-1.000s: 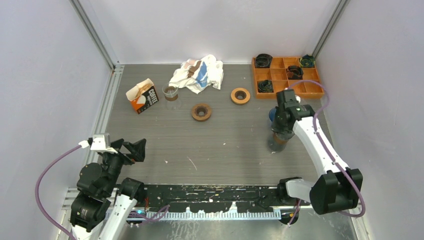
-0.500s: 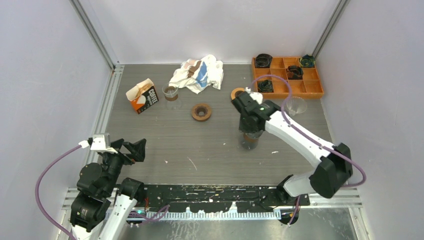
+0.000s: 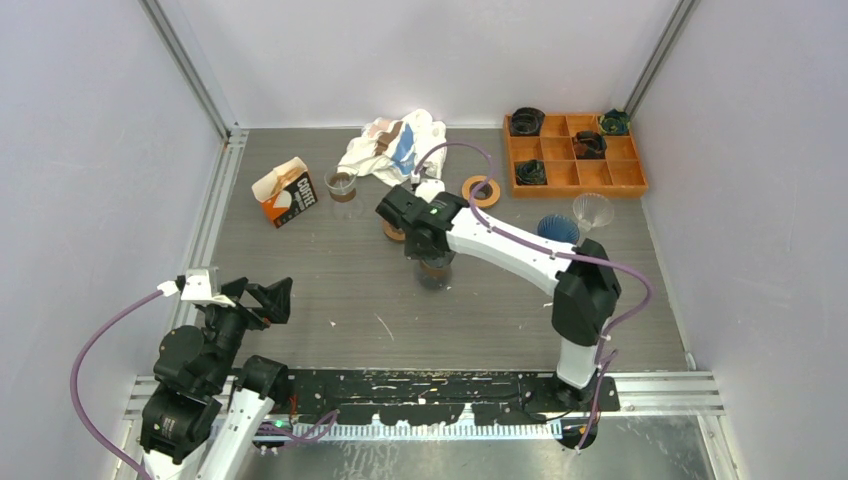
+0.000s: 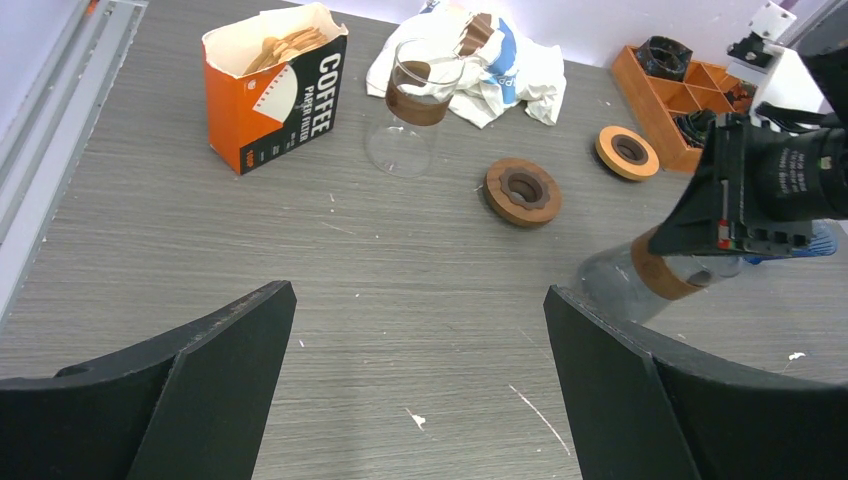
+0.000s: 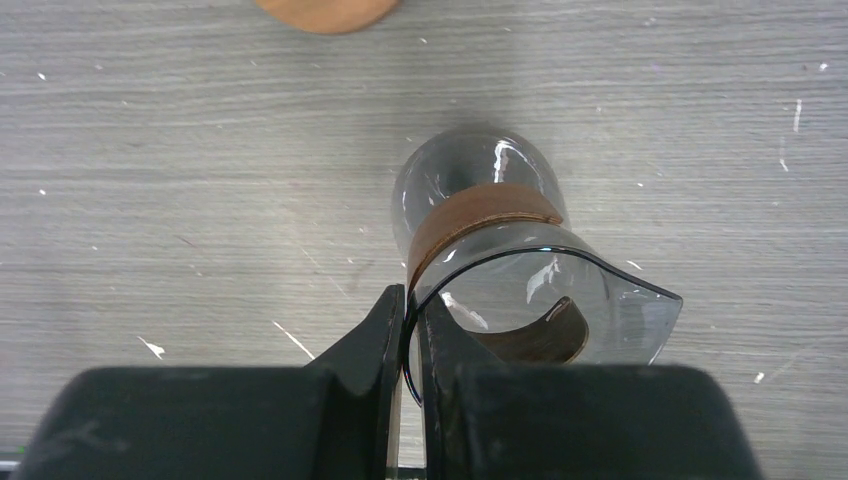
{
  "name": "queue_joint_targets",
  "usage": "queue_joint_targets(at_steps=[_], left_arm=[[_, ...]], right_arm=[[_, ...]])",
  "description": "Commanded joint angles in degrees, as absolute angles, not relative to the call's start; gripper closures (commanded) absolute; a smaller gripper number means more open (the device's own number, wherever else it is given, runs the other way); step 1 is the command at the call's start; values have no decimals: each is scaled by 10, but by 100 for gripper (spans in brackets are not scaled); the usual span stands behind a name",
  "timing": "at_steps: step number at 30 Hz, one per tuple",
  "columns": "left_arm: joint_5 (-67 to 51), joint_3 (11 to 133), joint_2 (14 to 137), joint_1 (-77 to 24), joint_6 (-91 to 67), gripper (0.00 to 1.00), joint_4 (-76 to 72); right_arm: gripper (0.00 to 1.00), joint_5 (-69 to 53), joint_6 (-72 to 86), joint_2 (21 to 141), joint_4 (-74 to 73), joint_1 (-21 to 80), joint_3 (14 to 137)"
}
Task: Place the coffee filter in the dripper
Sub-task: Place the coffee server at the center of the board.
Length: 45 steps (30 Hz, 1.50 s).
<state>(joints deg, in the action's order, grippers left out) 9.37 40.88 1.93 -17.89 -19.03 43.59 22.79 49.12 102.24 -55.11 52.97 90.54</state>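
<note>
An hourglass-shaped glass dripper [image 3: 436, 271] with a brown collar [image 5: 480, 215] is near the table's middle. My right gripper [image 5: 410, 300] is shut on its rim, one finger inside the glass and one outside. In the left wrist view the dripper [image 4: 645, 278] leans under that gripper. Brown coffee filters [image 4: 283, 44] stick out of an orange box [image 3: 285, 192] at the far left. My left gripper [image 4: 420, 300] stands wide open and holds nothing, high at the near left [image 3: 262, 299], well apart from both.
A second glass vessel [image 3: 341, 186] stands beside the box, with a crumpled cloth [image 3: 395, 146] behind it. Two wooden rings [image 3: 403, 224] [image 3: 481, 191] lie mid-table. At the right are a blue fluted cone [image 3: 557, 228], a clear cone [image 3: 592, 210] and an orange tray [image 3: 573, 153].
My right arm has swept left from the table's right side to its middle, carrying the glass dripper and uncovering the blue and clear cones. The left arm has not moved.
</note>
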Motion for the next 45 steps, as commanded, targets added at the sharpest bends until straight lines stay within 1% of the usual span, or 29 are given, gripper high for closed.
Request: queue_joint_targets(at_steps=[1, 17, 24, 30, 33, 39, 45], left_arm=[[88, 413, 15, -180, -181, 1, 415], [88, 413, 12, -180, -180, 1, 417], [88, 414, 12, -180, -179, 1, 418], [86, 413, 21, -180, -181, 1, 417], [84, 413, 27, -180, -182, 1, 417], [82, 414, 37, -181, -182, 1, 419], [81, 415, 45, -180, -181, 1, 420]], right_arm=[[99, 265, 534, 1044, -564, 541, 975], [99, 235, 548, 1119, -557, 550, 1028], [77, 220, 537, 1124, -542, 550, 1034], [66, 208, 518, 1122, -518, 550, 1041], [62, 203, 512, 1119, -506, 550, 1042], [60, 219, 508, 1118, -491, 547, 1045], [59, 241, 513, 1107, -474, 533, 1023]])
